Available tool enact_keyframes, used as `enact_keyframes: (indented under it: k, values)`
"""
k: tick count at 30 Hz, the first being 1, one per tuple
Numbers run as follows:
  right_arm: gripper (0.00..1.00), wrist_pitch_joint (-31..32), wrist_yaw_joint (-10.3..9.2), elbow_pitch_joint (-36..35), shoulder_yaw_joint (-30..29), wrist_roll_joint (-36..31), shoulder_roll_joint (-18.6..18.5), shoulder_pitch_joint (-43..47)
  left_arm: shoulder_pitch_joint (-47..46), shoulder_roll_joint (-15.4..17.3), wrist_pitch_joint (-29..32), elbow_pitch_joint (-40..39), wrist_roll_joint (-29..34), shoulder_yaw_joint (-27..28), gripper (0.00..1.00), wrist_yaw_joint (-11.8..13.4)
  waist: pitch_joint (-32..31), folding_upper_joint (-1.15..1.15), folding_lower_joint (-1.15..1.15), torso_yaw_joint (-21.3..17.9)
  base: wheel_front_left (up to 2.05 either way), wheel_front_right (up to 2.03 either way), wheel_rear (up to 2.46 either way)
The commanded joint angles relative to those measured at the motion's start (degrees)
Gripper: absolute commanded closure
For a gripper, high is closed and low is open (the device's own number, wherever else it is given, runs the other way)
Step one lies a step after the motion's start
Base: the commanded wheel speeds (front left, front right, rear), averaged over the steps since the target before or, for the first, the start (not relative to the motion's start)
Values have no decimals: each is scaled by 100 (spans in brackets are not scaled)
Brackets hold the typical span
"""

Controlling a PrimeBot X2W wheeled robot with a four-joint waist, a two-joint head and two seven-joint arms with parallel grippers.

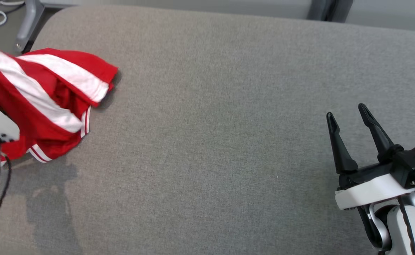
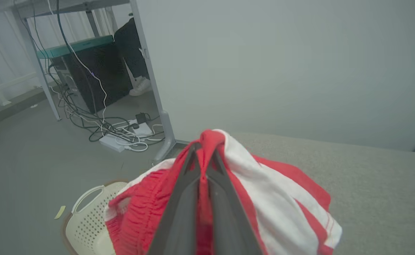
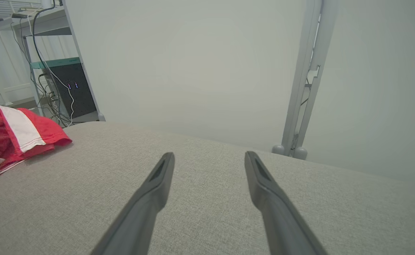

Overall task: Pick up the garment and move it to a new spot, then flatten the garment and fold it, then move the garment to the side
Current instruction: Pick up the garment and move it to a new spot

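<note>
The garment (image 1: 48,102) is red with broad white stripes, bunched at the far left of the grey padded table (image 1: 228,141). In the left wrist view my left gripper (image 2: 203,150) is shut on a raised fold of the garment (image 2: 281,198), red cloth pinched between the two dark fingers. In the head view the left arm's pale housing sits at the left edge against the cloth. My right gripper (image 1: 347,115) stands open at the lower right, well away from the garment. The right wrist view shows it open (image 3: 209,159) above bare table, with the garment (image 3: 16,136) at its left edge.
A cream perforated basket (image 2: 87,216) sits on the floor beside the table's left end. Cables and a power strip (image 2: 122,136) lie under a metal-legged desk, with a person's leg and shoe (image 2: 136,71) behind. A metal upright (image 3: 306,78) stands past the table's far edge.
</note>
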Motion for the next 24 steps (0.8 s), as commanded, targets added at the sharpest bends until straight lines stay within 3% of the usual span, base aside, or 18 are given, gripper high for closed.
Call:
enact_keyframes:
  k: [1, 10, 18, 24]
  values:
    - [0, -58, 11, 1, -16, 3, -11, 69, 43, 52, -18, -144, 54, 54, 100, 42, -179, 0, 0, -64, 0, 0, 0]
    - [0, -246, 11, 236, -113, 131, 165, 469, 1229, 215, -11, -1895, 316, 289, 100, 370, -1046, 0, 0, -447, 0, 0, 0]
    - [0, -254, 11, 251, -225, 228, 235, 931, 3127, 79, 363, -4120, 339, 390, 100, 1097, -1608, 0, 0, -911, 0, 0, 0]
    - [0, -117, 11, 78, -292, 237, 250, 1046, 4222, -171, 797, -5493, 257, 353, 100, 1546, -1698, 0, 0, -1316, 0, 0, 0]
